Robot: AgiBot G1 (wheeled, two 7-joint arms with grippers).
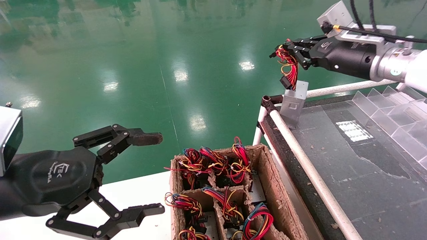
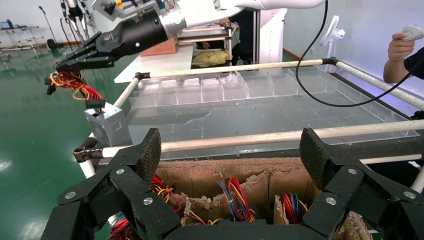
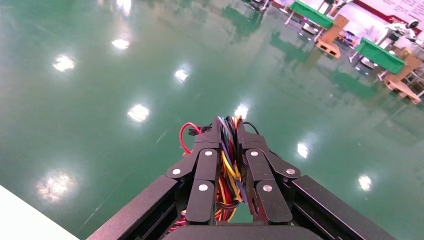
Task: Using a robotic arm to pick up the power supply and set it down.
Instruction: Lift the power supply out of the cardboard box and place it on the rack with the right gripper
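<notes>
Green floor; dark bench (image 1: 350, 173) right. Right gripper (image 1: 293, 50) pinches wires (image 1: 289, 68), so power supply (image 1: 294, 101) dangles at bench's far-left corner, seemingly touching. Left gripper (image 1: 148, 173) spread, idle near carton (image 1: 277, 190).

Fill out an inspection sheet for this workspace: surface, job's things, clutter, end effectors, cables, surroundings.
Surface: dark conveyor bed with white rails, scattered debris flecks.
Job's things: power supply hangs by its wire bundle at the bed's far-left corner; whether it touches the bed cannot be told.
Clutter: pulp tray of more wired units beside the bed; clear dividers on the bed.
End effectors: right end effector shut on the wire bundle; left end effector open, idle over the white table.
Cables: black cables run along the right wrist.
Surroundings: glossy green floor; a person's hand holds a controller.
</notes>
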